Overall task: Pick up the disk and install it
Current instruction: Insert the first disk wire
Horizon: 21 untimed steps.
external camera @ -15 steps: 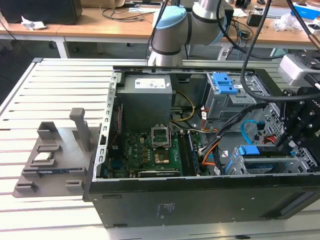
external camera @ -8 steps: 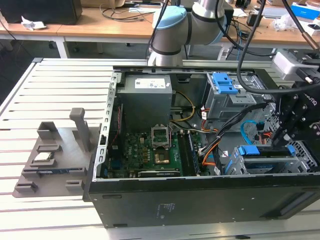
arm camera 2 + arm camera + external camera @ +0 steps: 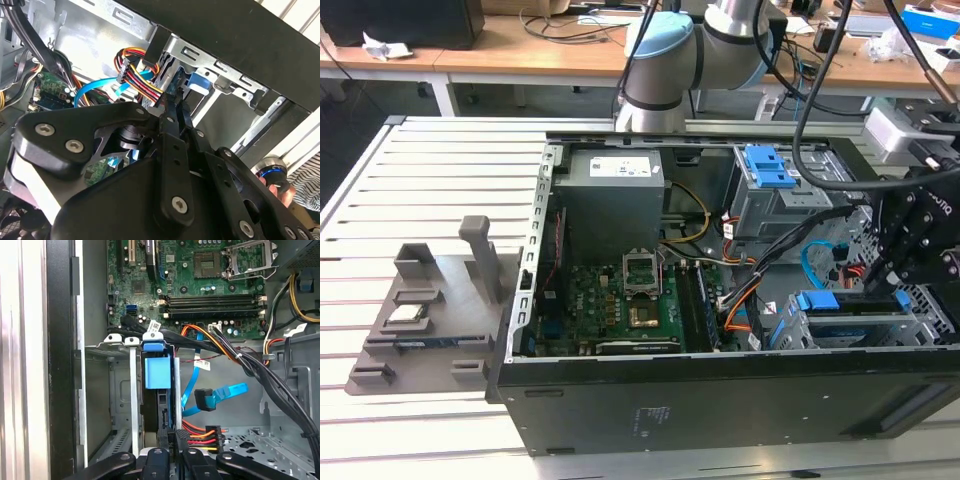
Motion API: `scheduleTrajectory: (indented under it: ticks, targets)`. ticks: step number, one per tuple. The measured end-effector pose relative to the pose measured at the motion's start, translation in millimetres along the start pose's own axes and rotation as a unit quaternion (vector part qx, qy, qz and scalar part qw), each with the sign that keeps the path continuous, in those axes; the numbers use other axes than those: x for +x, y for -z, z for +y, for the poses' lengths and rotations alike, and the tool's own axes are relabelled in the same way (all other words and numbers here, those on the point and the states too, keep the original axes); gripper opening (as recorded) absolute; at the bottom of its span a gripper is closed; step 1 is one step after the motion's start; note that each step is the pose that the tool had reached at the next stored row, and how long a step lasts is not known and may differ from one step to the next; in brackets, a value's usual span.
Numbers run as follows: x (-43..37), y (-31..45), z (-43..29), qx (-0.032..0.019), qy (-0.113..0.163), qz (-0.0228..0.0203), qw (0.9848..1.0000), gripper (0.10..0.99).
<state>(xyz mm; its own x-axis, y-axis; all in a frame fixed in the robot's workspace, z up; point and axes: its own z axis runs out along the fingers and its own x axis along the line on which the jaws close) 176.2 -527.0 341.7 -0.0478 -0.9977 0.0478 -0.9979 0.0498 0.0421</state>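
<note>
The disk stands on edge in the metal drive cage at the case's front corner, on the exterior view's right, its blue rails showing at the top. In the first wrist view the blue rail and the disk's dark edge sit between the cage's upright bars. My gripper hangs over the cage. Its fingers come close together on the disk's thin edge in both wrist views.
Orange, red and black cables and a blue data cable lie right beside the cage. The motherboard, the grey power-supply box and an upper bay with blue tabs fill the case. A grey fixture holding a chip stands outside it.
</note>
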Motion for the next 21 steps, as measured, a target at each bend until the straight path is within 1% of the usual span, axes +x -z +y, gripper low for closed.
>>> scheduleTrajectory:
  ticks: [8,12,17,18,19,20,21]
  targets:
    - [-0.1,-2.3,-0.1,-0.0001,0.000,-0.0002,1.0000,0.169]
    - [0.3,-6.1,-0.3,0.0000,0.000,0.0002,1.0000,0.169]
    - [0.3,-6.8,-0.3,-0.0001,0.000,0.0001,1.0000,0.180]
    - [0.3,-6.4,-0.2,0.0000,0.000,0.0005,1.0000,0.243]
    - [0.4,-5.4,-0.2,0.0000,0.000,0.0006,1.0000,0.243]
    - [0.5,-2.9,-0.1,0.0000,0.000,0.0005,1.0000,0.243]
    - [0.5,3.3,0.2,0.0000,0.000,0.0006,1.0000,0.243]
